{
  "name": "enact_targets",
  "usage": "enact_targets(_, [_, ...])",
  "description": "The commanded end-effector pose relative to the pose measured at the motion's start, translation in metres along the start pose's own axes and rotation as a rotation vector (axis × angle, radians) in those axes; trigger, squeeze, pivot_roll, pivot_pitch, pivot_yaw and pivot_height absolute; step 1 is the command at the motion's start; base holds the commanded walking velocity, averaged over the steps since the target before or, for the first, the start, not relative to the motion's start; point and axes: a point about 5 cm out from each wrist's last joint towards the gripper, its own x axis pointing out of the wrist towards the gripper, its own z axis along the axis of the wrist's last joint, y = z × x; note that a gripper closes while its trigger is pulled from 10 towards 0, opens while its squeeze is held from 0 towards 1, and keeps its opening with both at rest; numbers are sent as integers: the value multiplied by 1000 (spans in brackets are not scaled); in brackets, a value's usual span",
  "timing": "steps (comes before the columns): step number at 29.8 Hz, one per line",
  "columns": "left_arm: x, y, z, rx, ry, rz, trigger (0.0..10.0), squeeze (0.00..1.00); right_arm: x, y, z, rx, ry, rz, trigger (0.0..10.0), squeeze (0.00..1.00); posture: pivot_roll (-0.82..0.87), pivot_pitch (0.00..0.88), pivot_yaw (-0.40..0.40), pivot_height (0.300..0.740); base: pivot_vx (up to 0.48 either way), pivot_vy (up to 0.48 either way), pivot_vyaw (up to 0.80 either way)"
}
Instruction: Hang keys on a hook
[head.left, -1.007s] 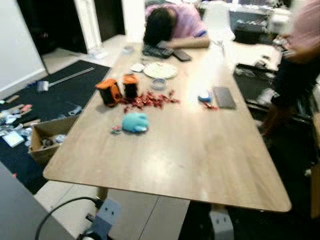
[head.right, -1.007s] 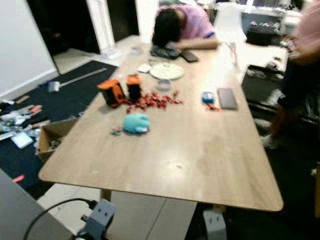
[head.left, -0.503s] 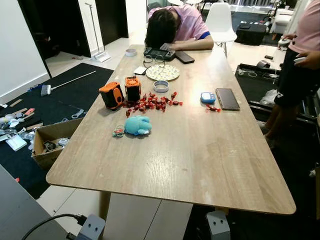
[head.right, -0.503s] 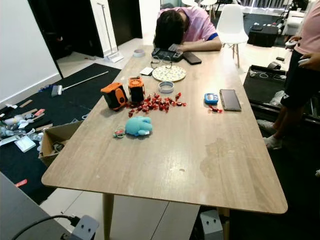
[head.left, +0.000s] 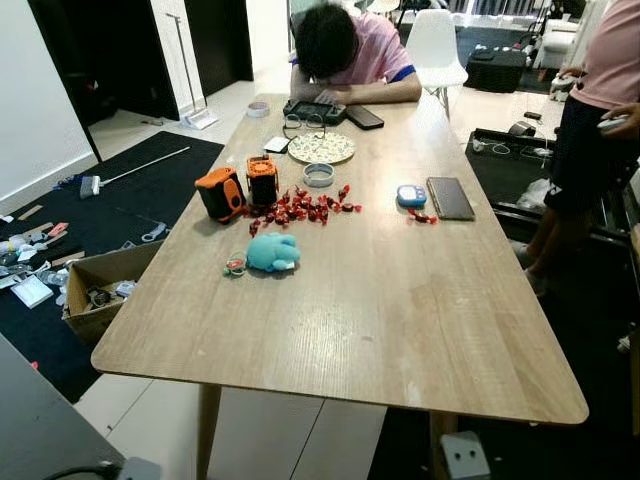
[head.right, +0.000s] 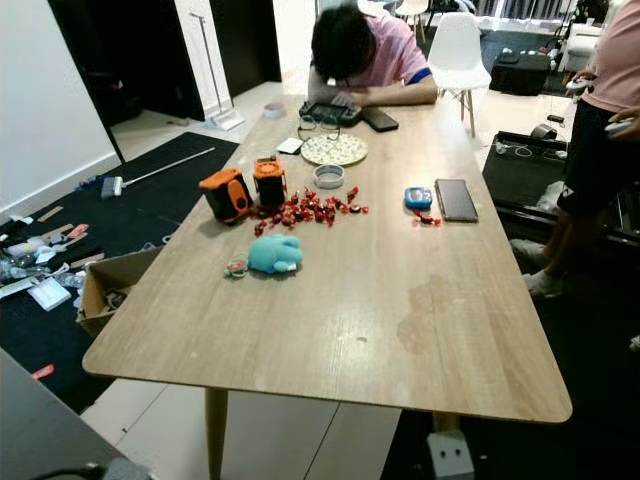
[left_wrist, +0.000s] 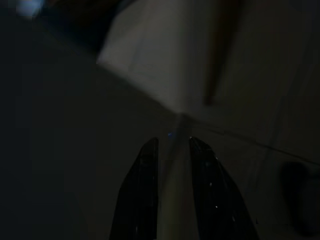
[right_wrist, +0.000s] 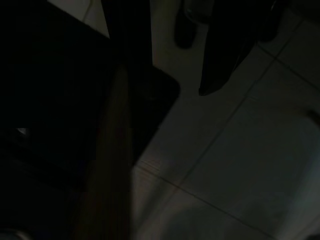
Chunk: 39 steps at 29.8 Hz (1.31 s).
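The small ringed item (head.left: 235, 265) just left of the blue plush toy (head.left: 272, 251) is too small to identify. The standing person (head.left: 590, 110) at the far right is cut by the frame edge. Both wrist views are too dark to read beyond tiled floor (right_wrist: 235, 165).

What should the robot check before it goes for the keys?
1. Keys found: cannot tell. A small ring lies touching the blue toy, too small to tell whether it holds keys.
2. Hook located: not ok, none picked out yet.
3. Left end effector free: ok. Its fingers are apart, nothing is between them, and it hangs over the floor.
4. Right end effector free: cannot tell, its wrist view is too dark.
5. People away from the toy: ok. One person leans on the far end of the table, and another stands on its right side.
6. Ring within reach: cannot tell.
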Motion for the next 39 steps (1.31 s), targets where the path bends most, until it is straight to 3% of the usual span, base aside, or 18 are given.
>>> enact_targets(1, [-6, 22, -12, -24, 53, 78, 10000, 0, -6, -5, -8, 25, 19, -33, 10000, 0, 86, 153, 66, 740, 0, 0, 0])
enact_targets(4, [-17, 58, -26, -32, 101, 207, 10000, 0, -11, -19, -12, 38, 27, -78, 10000, 0, 91, 159, 69, 740, 0, 0, 0])
enact_targets(10, [-23, 81, -27, -88, 95, 301, 10000, 0, -15, -36, -12, 82, 15, -145, 10000, 0, 91, 163, 68, 740, 0, 0, 0])
enact_targets(12, [-19, 93, -9, -170, 11, 295, 10000, 0, -16, -49, -8, 91, 1, -180, 10000, 0, 92, 165, 59, 740, 0, 0, 0])
enact_targets(13, [-19, 93, -9, -170, 11, 295, 10000, 0, -16, -49, -8, 91, 1, -180, 10000, 0, 92, 165, 59, 740, 0, 0, 0])
enact_targets(15, [-13, 98, 21, -234, -106, 231, 10000, 0, -15, -56, -4, 84, -6, -192, 10000, 0, 94, 163, 54, 740, 0, 0, 0])
enact_targets(16, [-13, 98, 21, -234, -106, 231, 10000, 0, -15, -56, -4, 84, -6, -192, 10000, 0, 94, 163, 54, 740, 0, 0, 0])
enact_targets(18, [-10, 99, 46, -272, -197, 177, 10000, 0, -14, -61, 0, 85, -17, -204, 10000, 0, 95, 162, 53, 740, 0, 0, 0])
enact_targets(19, [-10, 99, 46, -272, -197, 177, 10000, 0, -14, -61, 0, 85, -17, -204, 10000, 0, 95, 162, 53, 740, 0, 0, 0])
enact_targets(20, [-10, 98, 65, -295, -264, 129, 10000, 0, -13, -64, 3, 88, -27, -213, 10000, 0, 94, 164, 53, 740, 0, 0, 0])
enact_targets(23, [-12, 95, 80, -311, -320, 75, 10000, 0, -13, -66, 5, 90, -34, -219, 10000, 0, 93, 164, 53, 740, 0, 0, 0])
enact_targets(26, [-24, 75, 129, -336, -486, -153, 10000, 0, -14, -69, 5, 88, -36, -225, 10000, 0, 93, 165, 53, 740, 0, 0, 0])
enact_targets(32, [-33, 67, 152, -350, -561, -251, 10000, 0, -16, -67, 1, 87, -25, -219, 10000, 0, 92, 165, 52, 740, 0, 0, 0])
enact_targets(34, [-40, 57, 177, -348, -628, -307, 10000, 0, -15, -64, 0, 85, -22, -207, 10000, 0, 91, 160, 50, 740, 0, 0, 0])
enact_targets(35, [-40, 57, 177, -348, -628, -307, 10000, 0, -15, -64, 0, 85, -22, -207, 10000, 0, 91, 160, 50, 740, 0, 0, 0])
enact_targets(37, [-42, 42, 204, -297, -679, -334, 10000, 0, -11, -58, 4, 83, -35, -186, 10000, 0, 93, 152, 49, 740, 0, 0, 0])
enact_targets(39, [-42, 34, 215, -263, -701, -335, 10000, 0, -9, -54, 7, 80, -46, -171, 10000, 0, 93, 152, 48, 740, 0, 0, 0])
